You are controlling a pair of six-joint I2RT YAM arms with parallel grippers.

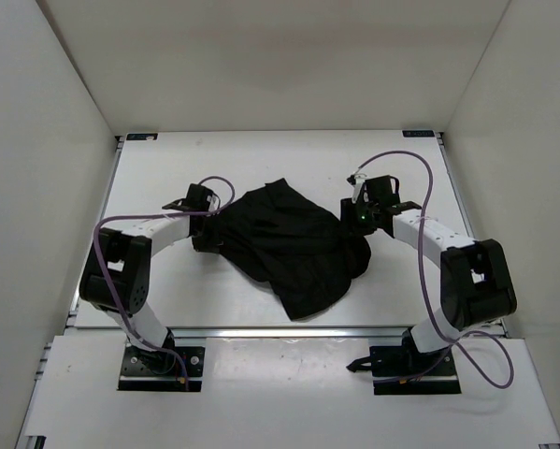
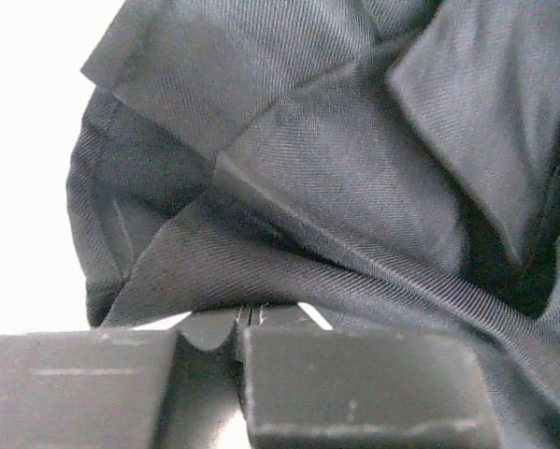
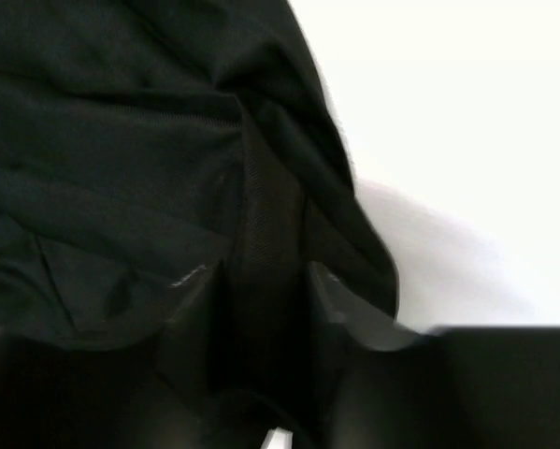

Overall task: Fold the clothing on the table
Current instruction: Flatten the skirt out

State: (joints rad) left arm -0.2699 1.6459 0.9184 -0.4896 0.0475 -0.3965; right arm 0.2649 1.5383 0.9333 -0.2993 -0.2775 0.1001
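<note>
Two grips decide this fold. Clothing lies bunched mid-way across the table. Left gripper jaws are together at its left edge. Right gripper jaws straddle a thick fold, clamping unconfirmed. Verify both holds, then lift evenly with the cloth taut.

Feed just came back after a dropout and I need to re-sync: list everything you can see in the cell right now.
pleated garment: one, black, bunched mid-table between the grippers
table: one, white, beneath everything
walls: three, white, left, back, right
metal rail: one, silver, table's near edge
cables: two, purple, one along each arm
arms: two, white and black, bases at near edge
left gripper: one, black, shut at garment's left edge
right gripper: one, black, astride a fold on garment's right side, grip unclear
</note>
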